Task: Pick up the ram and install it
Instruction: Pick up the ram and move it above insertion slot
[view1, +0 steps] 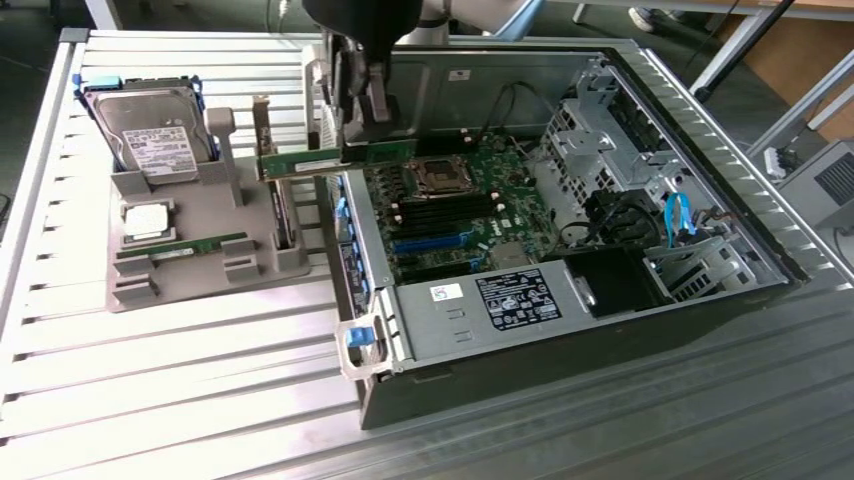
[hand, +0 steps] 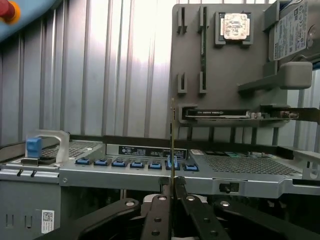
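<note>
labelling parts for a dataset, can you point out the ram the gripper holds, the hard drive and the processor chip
ram (view1: 300, 163), exterior view, green board's free end
hard drive (view1: 160, 148), exterior view, white label
processor chip (view1: 144, 220), exterior view, silver top

Black tool, linked black bars, silver pivot screws, dark rounded wrist housing

The desk is ribbed bare metal, smooth and shiny. The parts holder looks like matt grey plastic. The computer case is dull silver sheet metal with glossy blue plastic clips. The ram is a smooth green circuit board with a pale paper label. The end effector has matt black arms with bright metal screws. The hard drive is satin metal with a white paper label.
</note>
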